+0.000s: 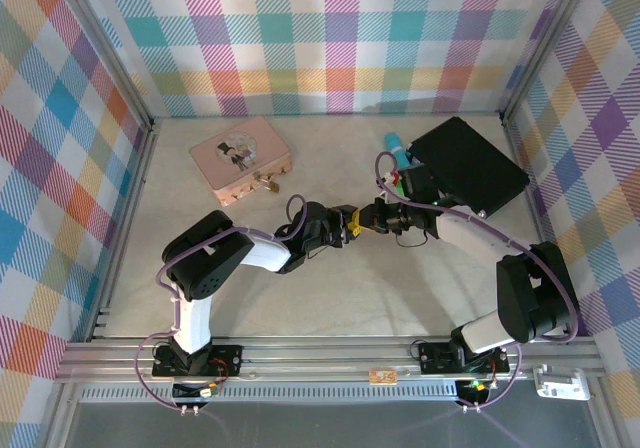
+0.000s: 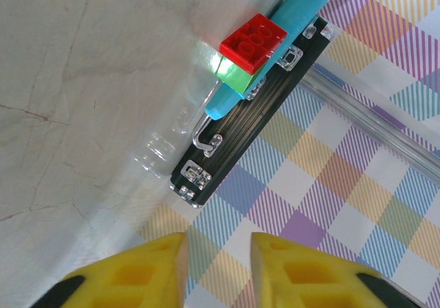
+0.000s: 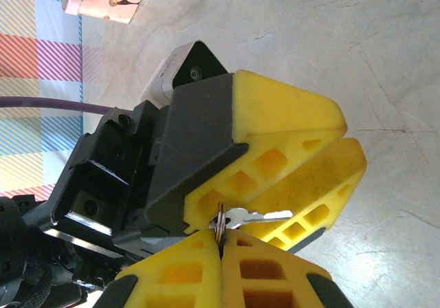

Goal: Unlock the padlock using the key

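Overhead view. The two arms meet at mid-surface, yellow tips nearly nose to nose. I see the padlock (image 1: 268, 182), a tiny brass-gold block, lying on the pale, scuffed surface (image 1: 330, 298) just beside the near edge of the pink tin (image 1: 240, 158), well apart from both arms. The tin is a flat rounded rectangle with a printed lid. To the right lies a matte black case (image 1: 465, 168), slab-shaped, with a teal cylinder (image 1: 397, 148) at its left edge. The checked cloth walls are woven in pastel plaid.

Right wrist view. The right fingers (image 3: 210, 253), ribbed yellow wedges with hollow cells, are pressed together on the thin wire ring of the key (image 3: 256, 217). The key itself is a small, slim, silvery metal blade that sticks out sideways from the pinch. Its blade lies across the cellular side of one of the left fingers (image 3: 289, 112), which are the same yellow wedges on a black angular mount. I cannot tell whether blade and finger touch.

Left wrist view. The left fingers stand slightly parted, with a plain gap between their inner faces and nothing seen in it. Beyond them a glossy red studded brick (image 2: 253, 41) sits on a green brick (image 2: 237, 78), against the smooth teal cylinder, along the case's edge with its shiny metal clasps.
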